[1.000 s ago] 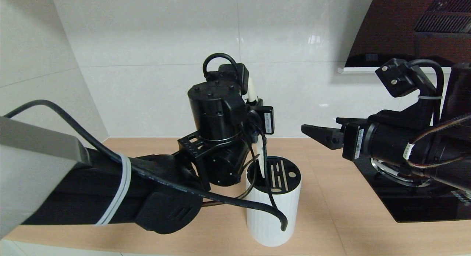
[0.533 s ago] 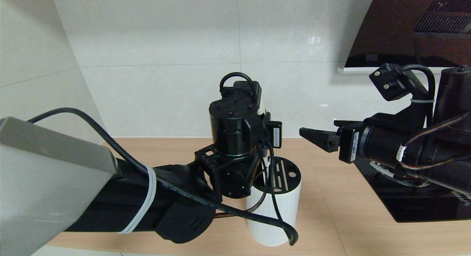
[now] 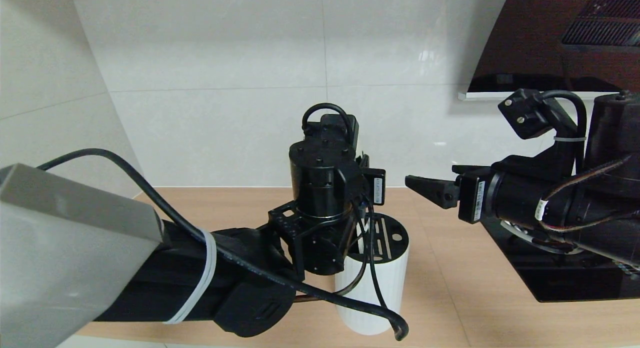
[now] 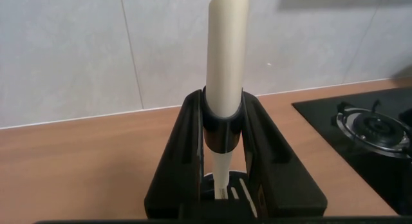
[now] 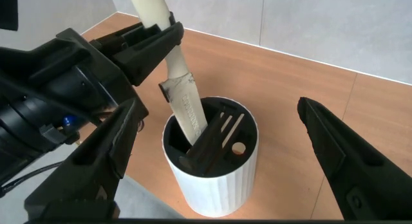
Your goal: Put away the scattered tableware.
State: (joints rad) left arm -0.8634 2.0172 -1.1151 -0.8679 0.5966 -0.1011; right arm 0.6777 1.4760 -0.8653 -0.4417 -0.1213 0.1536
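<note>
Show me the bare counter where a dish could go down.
Bare counter runs between the white holder and the cooktop, and along the wall to the holder's left. Crowded spot: over the holder, where the left hand holds the knife in its top; the open right hand hangs nearby.

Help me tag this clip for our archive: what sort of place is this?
Probably a home kitchen: a gas hob set into the wooden countertop, a range hood above it, and a white knife block with a knife partly in it.
</note>
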